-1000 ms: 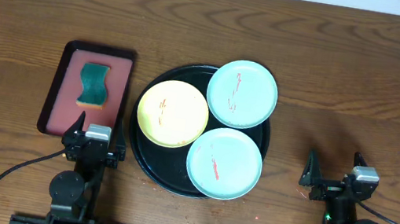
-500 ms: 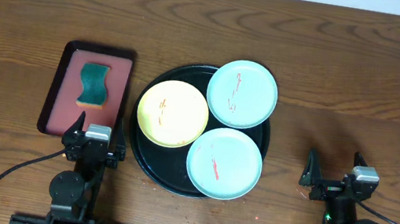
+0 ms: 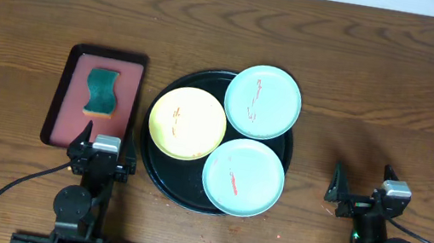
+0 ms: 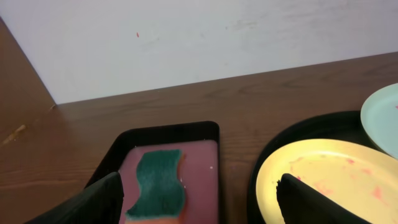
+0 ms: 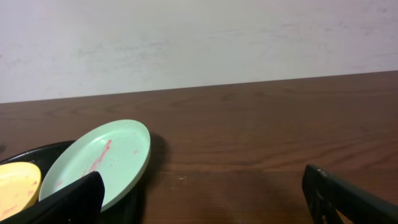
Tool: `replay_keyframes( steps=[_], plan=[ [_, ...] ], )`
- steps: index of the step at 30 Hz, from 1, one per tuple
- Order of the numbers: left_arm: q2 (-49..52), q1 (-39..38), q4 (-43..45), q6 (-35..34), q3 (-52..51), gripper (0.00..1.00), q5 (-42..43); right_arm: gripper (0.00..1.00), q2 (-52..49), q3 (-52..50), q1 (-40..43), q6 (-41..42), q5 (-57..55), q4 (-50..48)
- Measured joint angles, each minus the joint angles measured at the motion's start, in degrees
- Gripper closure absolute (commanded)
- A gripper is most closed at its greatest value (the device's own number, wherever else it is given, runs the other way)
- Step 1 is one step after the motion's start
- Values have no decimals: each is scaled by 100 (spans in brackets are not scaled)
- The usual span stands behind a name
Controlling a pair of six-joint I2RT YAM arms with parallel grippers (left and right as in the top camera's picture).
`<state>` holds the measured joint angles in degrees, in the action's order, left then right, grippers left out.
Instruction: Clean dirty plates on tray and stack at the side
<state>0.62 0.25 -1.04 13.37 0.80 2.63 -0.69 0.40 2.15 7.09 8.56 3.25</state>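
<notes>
The yellow plate (image 3: 187,122), far mint-blue plate (image 3: 263,102) and near mint-blue plate (image 3: 243,177), all red-smeared, lie on the black tray (image 3: 158,171) mid-table. To its left, a red tray (image 3: 60,102) holds a green sponge (image 3: 102,91). The left gripper (image 3: 107,136) and right gripper (image 3: 361,181) both gape empty.

You're looking at a robot lab bench, brown wooden table (image 3: 393,96), plain white wall (image 5: 199,37) behind it, 2 cabled robot arms (image 3: 90,180) mounted at its edge
</notes>
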Motion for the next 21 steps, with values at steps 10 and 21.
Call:
replay_keyframes(
  steps=[10,21],
  plan=[
    [46,0,-85,-127,76,20,-2,1,0,26,0,72,184,-452],
    [1797,0,-1056,-544,2253,20,-2,1,-623,1497,0,166,367,-11]
  ],
)
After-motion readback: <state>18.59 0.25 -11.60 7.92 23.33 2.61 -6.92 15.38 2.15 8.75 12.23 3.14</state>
